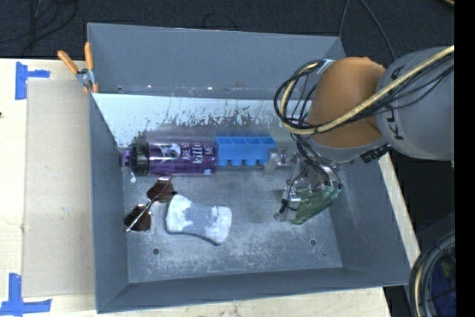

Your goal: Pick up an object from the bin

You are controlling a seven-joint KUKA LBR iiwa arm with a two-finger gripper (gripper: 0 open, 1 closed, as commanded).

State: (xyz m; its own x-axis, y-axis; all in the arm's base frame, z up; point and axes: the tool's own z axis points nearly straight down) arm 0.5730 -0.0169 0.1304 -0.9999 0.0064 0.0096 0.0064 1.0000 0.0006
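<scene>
Gripper [297, 206] sits low at the right side of the grey metal bin [215, 63], over bare, dusty floor. Its tip is a tangle of metal and a green board-like part, so whether it is released or clenched cannot be told, and nothing can be made out in its grasp. The orange wrist cover [347, 104] and looped black cables [293, 104] hide the upper part of the bin's right wall and back right corner. Nearest thing: blue compartmented plastic tray [245, 150] against the back wall, just left of the gripper, end to end with a purple bottle [174, 157] lying on its side. White-grey pad [198, 220] lies mid-floor, well left of the gripper; brown-lensed sunglasses [151, 204] sit just beside it near the left wall. Front strip of floor is open.
</scene>
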